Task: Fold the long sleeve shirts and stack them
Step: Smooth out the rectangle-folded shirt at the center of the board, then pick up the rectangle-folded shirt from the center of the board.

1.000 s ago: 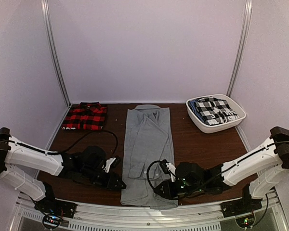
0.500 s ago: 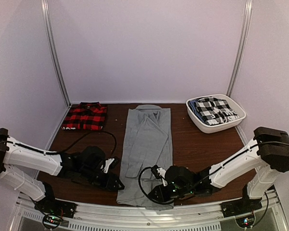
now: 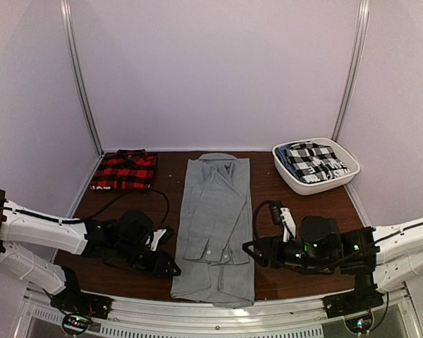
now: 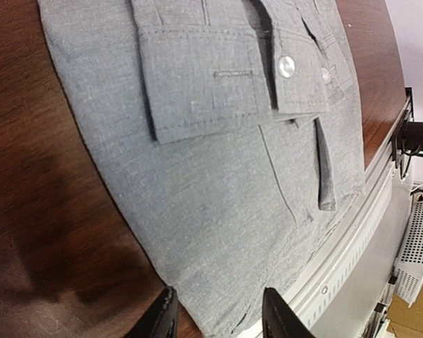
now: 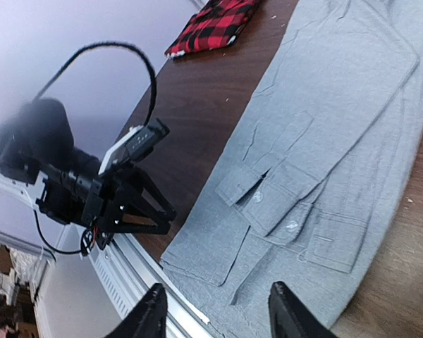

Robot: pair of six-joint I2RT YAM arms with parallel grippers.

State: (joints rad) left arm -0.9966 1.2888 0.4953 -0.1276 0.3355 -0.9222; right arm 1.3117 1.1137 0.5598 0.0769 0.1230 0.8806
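The light grey shirt (image 3: 215, 218) lies lengthwise in the table's middle, collar at the far end, sleeves folded in with the cuffs on its lower half. It also shows in the left wrist view (image 4: 218, 176) and the right wrist view (image 5: 331, 134). The red-and-black plaid shirt (image 3: 125, 170) lies folded at the back left and also shows in the right wrist view (image 5: 215, 21). My left gripper (image 3: 170, 267) is open and empty at the grey shirt's near left corner (image 4: 221, 320). My right gripper (image 3: 251, 248) is open and empty beside the shirt's right edge (image 5: 218, 317).
A white basket (image 3: 296, 184) at the back right holds black-and-white checked cloth (image 3: 314, 160). The metal rail (image 3: 211, 310) runs along the table's near edge, just past the shirt's hem. White walls close in on three sides.
My right arm has drawn back to the right, off the grey shirt's near hem, and now sits beside its right edge. The left arm has barely moved.
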